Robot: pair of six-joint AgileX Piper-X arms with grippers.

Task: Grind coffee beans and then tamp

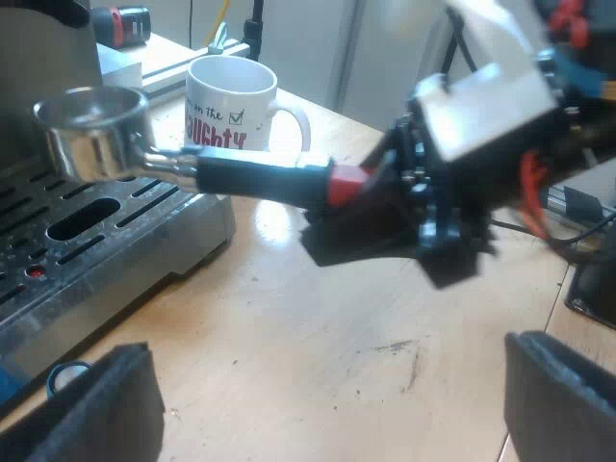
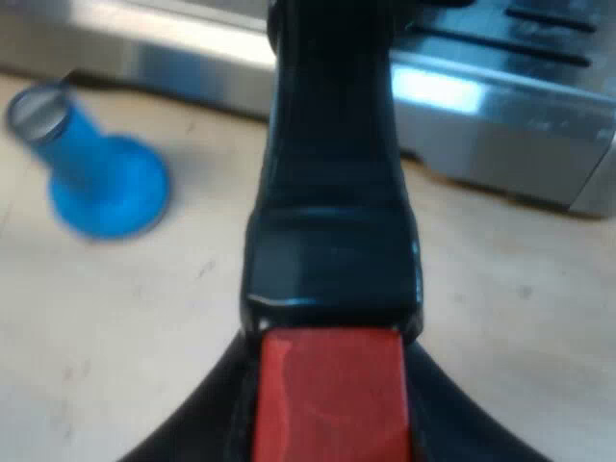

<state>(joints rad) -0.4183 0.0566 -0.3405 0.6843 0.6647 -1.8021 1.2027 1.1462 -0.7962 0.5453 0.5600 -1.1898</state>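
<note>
Grind step I reckon: right claw clamped on the red end of the shiny metal holder with the dark handle, its basket over the drip grille of the steel espresso machine (left claw gaping, idle above the wooden surface), next it needs sliding level under the grinder outlet

The white mug has words on its side. The top line reads "on the" in dark, thin writing. Under it are big red letters, "UGHTY"; the start of that word is hidden. A small ticked box sits beside the words.
</note>
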